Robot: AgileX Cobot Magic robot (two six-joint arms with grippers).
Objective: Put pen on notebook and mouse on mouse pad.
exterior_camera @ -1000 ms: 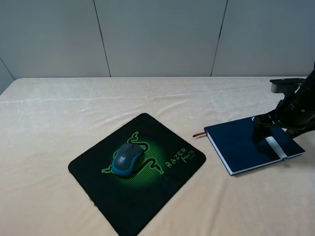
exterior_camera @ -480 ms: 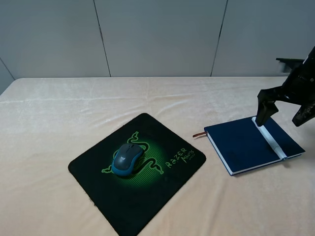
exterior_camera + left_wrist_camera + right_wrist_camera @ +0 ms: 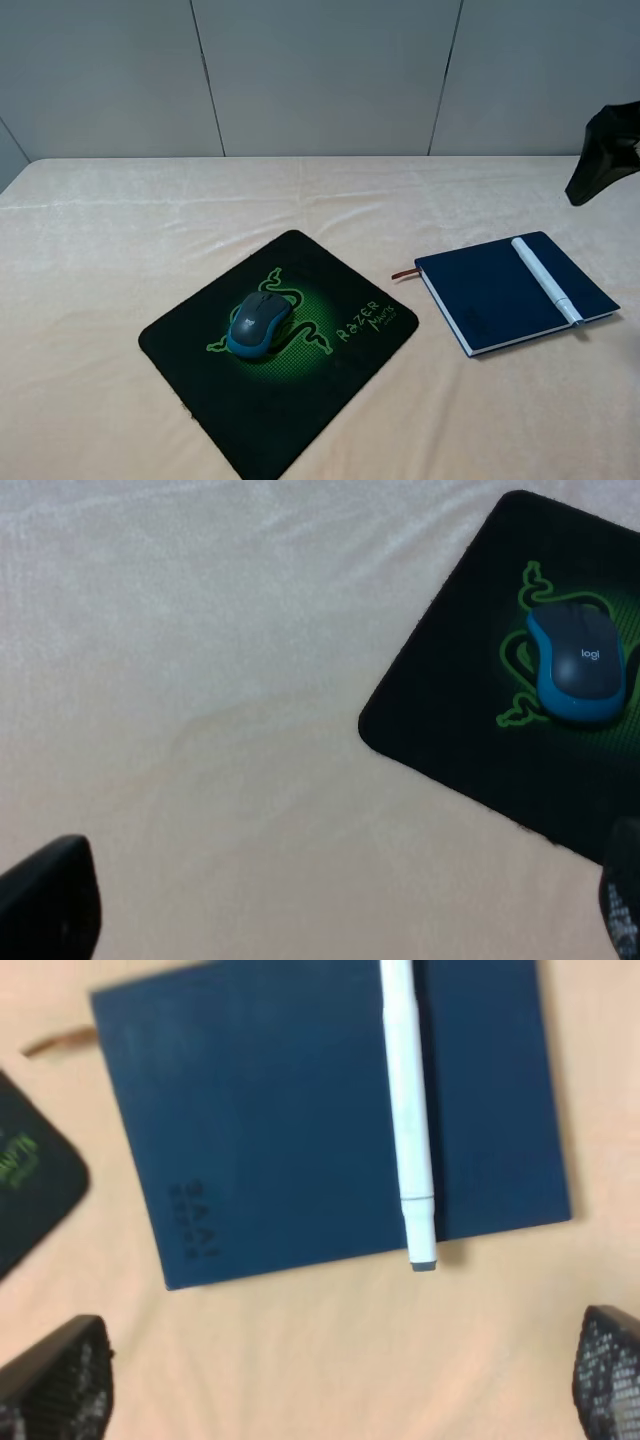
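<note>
1. Right gripper (image 3: pixel 604 152) has lifted off the notebook (image 3: pixel 500 290) and pulled back to the right edge of the overhead frame, well clear of the book; a second ago it was down over the pen
2. Its jaws stand wide apart in the right wrist view, with nothing between them
3. Pen (image 3: pixel 546 279) is released and lies flat across the right side of the notebook cover, its greyish tip overhanging the near edge slightly; slim, white, capped
4. Judgement: pen half of the task looks done
5. Mouse (image 3: pixel 259 323) sits on the mouse pad (image 3: pixel 330 278) at lower centre-left, over the green logo; that half also looks settled
6. Left gripper (image 3: pixel 330 905): finger tips at the two lower corners of its wrist view, spread wide and empty, over bare tablecloth (image 3: pixel 200 680)
</note>
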